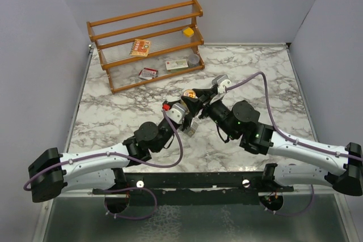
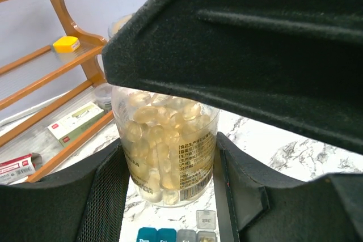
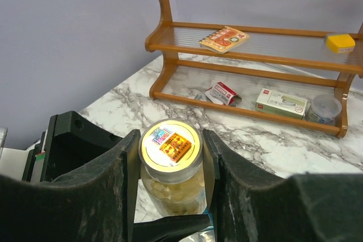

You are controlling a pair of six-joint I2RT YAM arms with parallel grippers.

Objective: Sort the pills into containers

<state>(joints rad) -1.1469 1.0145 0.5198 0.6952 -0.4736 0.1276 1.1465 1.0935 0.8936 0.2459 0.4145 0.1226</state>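
My left fingers gripped the jar, right fingers clamped its lid. A slipped twist could've dumped pills past the containers at its 6 o'clock.

Clear glossy plastic jar (translucent amber capsules inside), matt black jaws, varnished wooden rack, polished marble-look table.

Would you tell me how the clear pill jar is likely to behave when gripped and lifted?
The pill jar looks like rigid plastic, so it should hold its shape in the left gripper. Nearly full of capsules, it is probably fairly heavy. Its smooth round wall might slip, or roll if tipped.
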